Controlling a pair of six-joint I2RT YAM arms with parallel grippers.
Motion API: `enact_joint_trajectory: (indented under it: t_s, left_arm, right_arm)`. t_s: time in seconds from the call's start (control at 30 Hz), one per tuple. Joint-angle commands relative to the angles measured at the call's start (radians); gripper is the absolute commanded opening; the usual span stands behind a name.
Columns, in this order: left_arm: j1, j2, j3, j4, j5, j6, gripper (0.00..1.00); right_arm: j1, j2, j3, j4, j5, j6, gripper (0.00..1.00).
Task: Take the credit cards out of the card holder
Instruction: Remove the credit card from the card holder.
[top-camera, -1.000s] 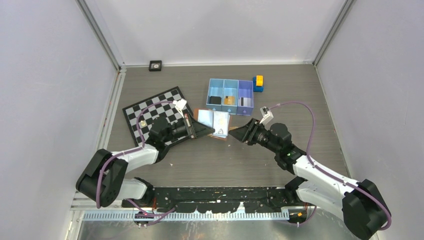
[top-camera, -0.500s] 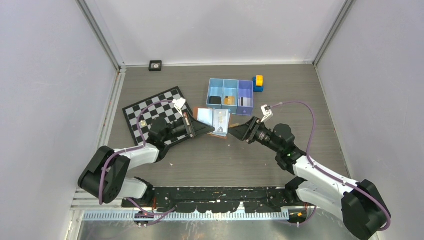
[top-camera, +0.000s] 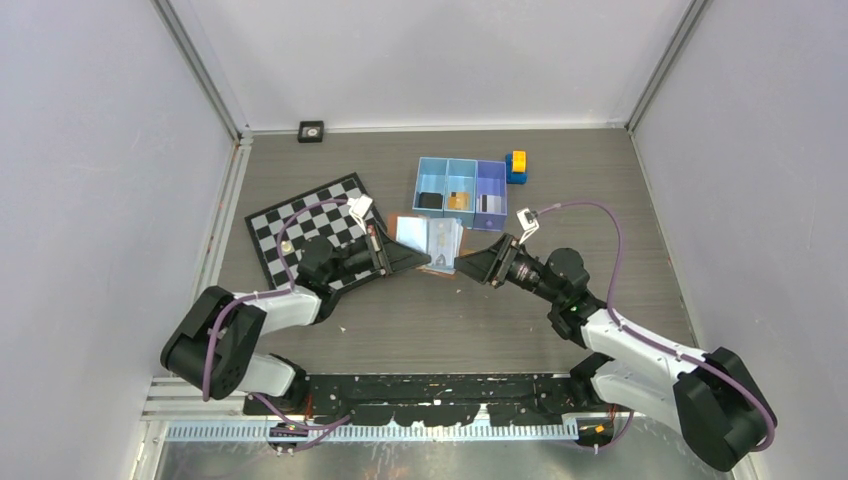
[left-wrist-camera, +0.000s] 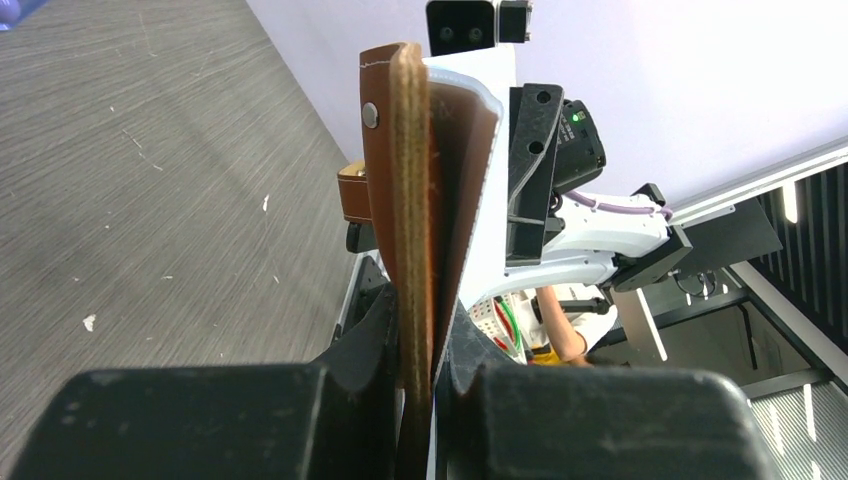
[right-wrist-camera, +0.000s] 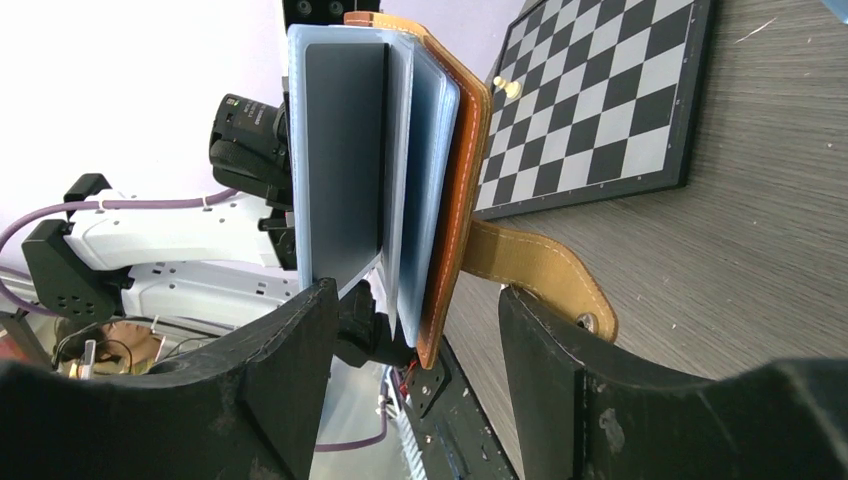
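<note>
The left claw (left-wrist-camera: 418, 352) is squeezed tight on the brown card holder (left-wrist-camera: 408, 190). It holds it near the middle of the table (top-camera: 400, 320), just in front of the blue tray (top-camera: 461, 159). That claw's own camera sees only the holder's thin edge, so the inside is hidden there. The right claw (right-wrist-camera: 420, 300) has its fingers wide apart, one on each side of the holder's lower end. It is hard to tell if they touch it. The holder's pale blue pockets fan open and one dark grey card (right-wrist-camera: 345, 150) shows; any others inside are hidden. The tray holds what look like a black card (top-camera: 430, 200), a gold card (top-camera: 458, 200) and a pale card (top-camera: 489, 203), too small to see well.
</note>
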Motion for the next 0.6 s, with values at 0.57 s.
enact_joint_trajectory:
  t_s: [0.57]
  left_arm:
    - [-0.101, -0.006, 0.063, -0.132, -0.007, 0.140, 0.00]
  right_arm:
    - [0.027, 0.161, 0.066, 0.138, -0.113, 0.028, 0.70]
